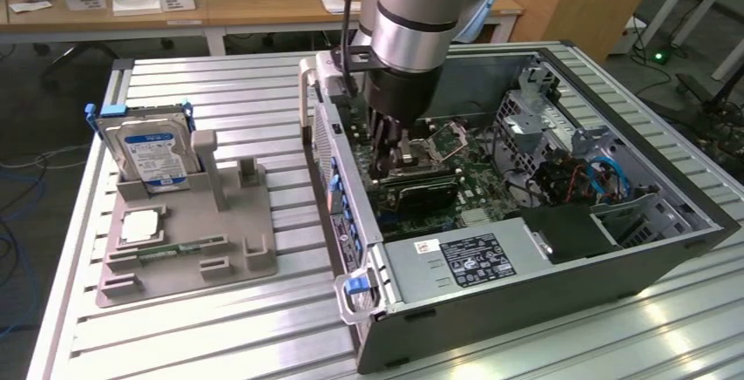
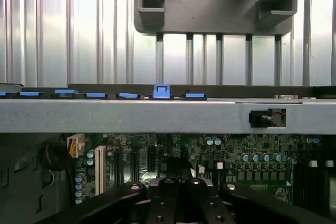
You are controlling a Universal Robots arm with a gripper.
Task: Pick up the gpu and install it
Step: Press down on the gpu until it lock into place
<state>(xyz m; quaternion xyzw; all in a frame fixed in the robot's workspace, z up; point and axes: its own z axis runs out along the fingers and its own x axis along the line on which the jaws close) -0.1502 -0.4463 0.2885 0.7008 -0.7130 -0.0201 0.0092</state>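
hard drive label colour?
Blue and white, on the upright silver hard drive in the grey holder; clearest in the exterior view.

gpu [image 1: 421, 192] | black flat card | lying low and level inside the open case, on the green board | just under the arm's tip

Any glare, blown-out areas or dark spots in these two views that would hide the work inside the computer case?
Exterior view: soft, even light; mild sheen on the slatted table toward the exterior view's right; the arm's shadow darkens the motherboard beneath the gripper. Wrist view: the table slats are blown out white beyond the grey holder, while the case interior is dim yet readable.
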